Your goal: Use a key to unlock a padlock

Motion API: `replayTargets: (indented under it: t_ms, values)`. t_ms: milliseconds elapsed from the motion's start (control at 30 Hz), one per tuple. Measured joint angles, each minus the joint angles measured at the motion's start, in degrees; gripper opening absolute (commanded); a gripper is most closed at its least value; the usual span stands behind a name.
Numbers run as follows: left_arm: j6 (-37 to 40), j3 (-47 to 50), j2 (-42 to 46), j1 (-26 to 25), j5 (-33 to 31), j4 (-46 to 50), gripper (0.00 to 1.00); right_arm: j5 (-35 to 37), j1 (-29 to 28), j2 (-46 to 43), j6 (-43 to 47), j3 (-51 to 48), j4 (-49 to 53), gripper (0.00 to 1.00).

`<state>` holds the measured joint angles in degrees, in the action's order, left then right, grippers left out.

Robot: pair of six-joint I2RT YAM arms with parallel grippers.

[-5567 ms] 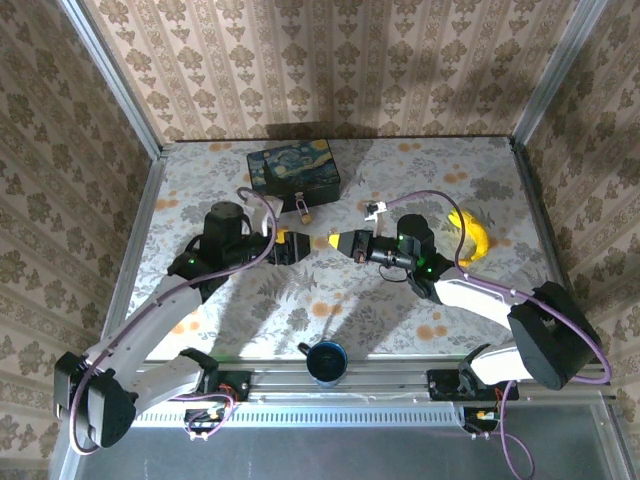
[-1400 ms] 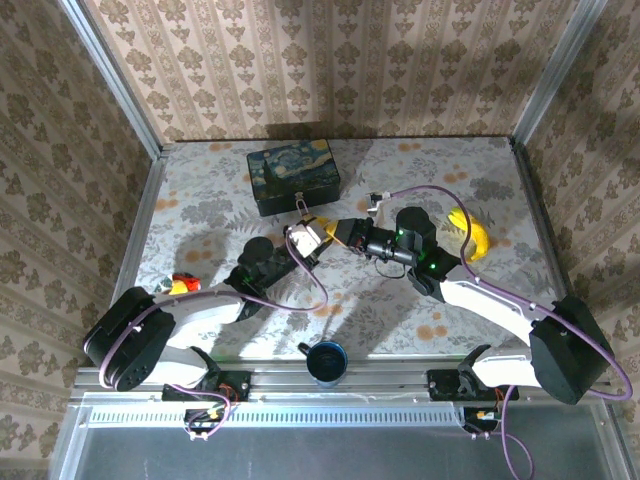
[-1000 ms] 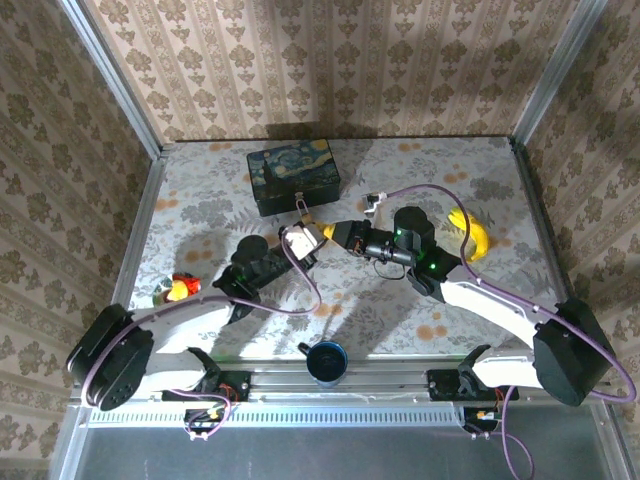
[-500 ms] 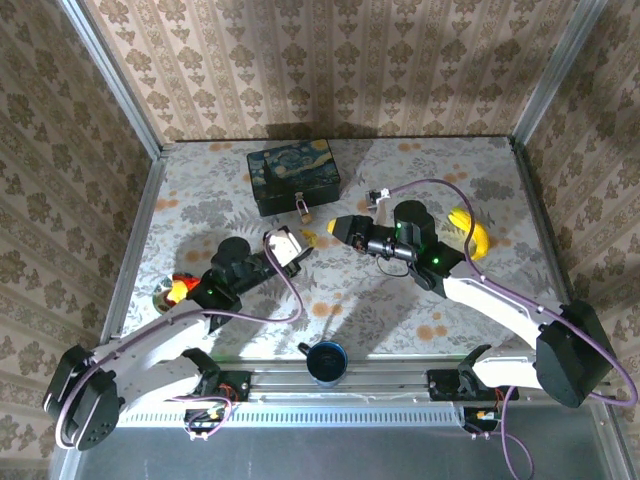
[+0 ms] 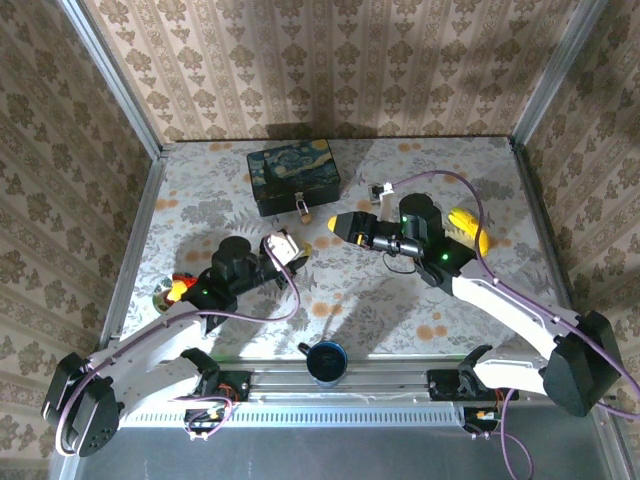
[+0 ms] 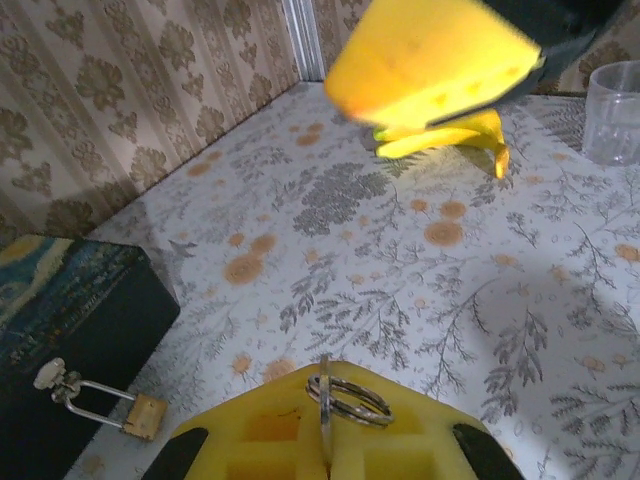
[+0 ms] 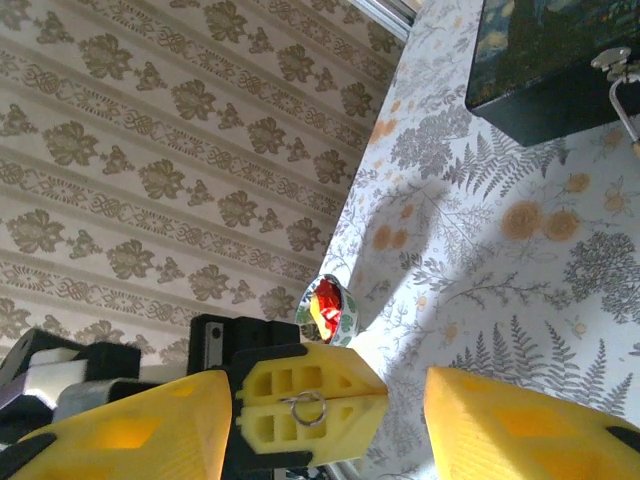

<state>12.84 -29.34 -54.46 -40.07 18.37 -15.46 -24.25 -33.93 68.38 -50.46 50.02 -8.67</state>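
The tiny brass padlock (image 5: 302, 208) hangs by its thin silver shackle from the clasp of the dark blue painted box (image 5: 293, 169). In the left wrist view the padlock (image 6: 146, 415) lies at the lower left against the box (image 6: 70, 320). My left gripper (image 5: 284, 247) is shut on the key (image 6: 323, 402), whose split ring (image 6: 352, 400) rests on the yellow fingers, a short way in front of the padlock. My right gripper (image 5: 340, 224) stands open, facing the left gripper (image 7: 310, 405) across a small gap. The shackle (image 7: 625, 100) shows at the right wrist view's right edge.
A banana (image 5: 470, 227) lies at the right, a small clear cup (image 6: 615, 98) near it. A patterned bowl with something red inside (image 5: 172, 291) sits at the left. A blue cup (image 5: 326, 360) stands at the near edge. Patterned walls enclose the table.
My left gripper, carrying the key, has drawn back from beside the right gripper and the padlock toward the left and near side. The right gripper has risen slightly.
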Motion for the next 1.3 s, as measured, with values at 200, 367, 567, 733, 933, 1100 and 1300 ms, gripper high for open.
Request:
replayTargets:
  t_ms: [200,367,567,733,933,1100,1300]
  values:
    - [-0.9,-0.4,0.0,0.5,2.1,1.3,0.0,0.4,0.9,-2.7,3.0,0.2,3.8,0.58]
    - [-1.4,-1.5,-0.3,0.8,4.2,2.7,0.0,0.3,1.5,-3.7,6.9,0.9,7.4,0.59]
    - [-1.7,-4.9,-1.4,0.8,9.2,6.3,0.0,-2.1,1.9,-4.3,16.6,4.2,13.1,0.57]
    - [-1.6,-8.0,-3.3,0.8,14.5,10.4,0.0,-6.1,1.9,-5.2,24.7,6.4,16.8,0.47]
    - [-0.5,-9.9,-5.1,0.8,21.5,14.2,0.0,-12.7,1.9,-5.7,30.7,6.5,18.7,0.41]
    - [0.6,-11.8,-6.8,0.8,26.4,16.0,0.0,-16.8,1.5,-5.7,33.2,6.5,18.8,0.36]
    - [1.1,-12.4,-8.4,0.8,30.1,16.8,0.0,-19.0,-0.7,-4.3,36.7,7.0,21.5,0.32]
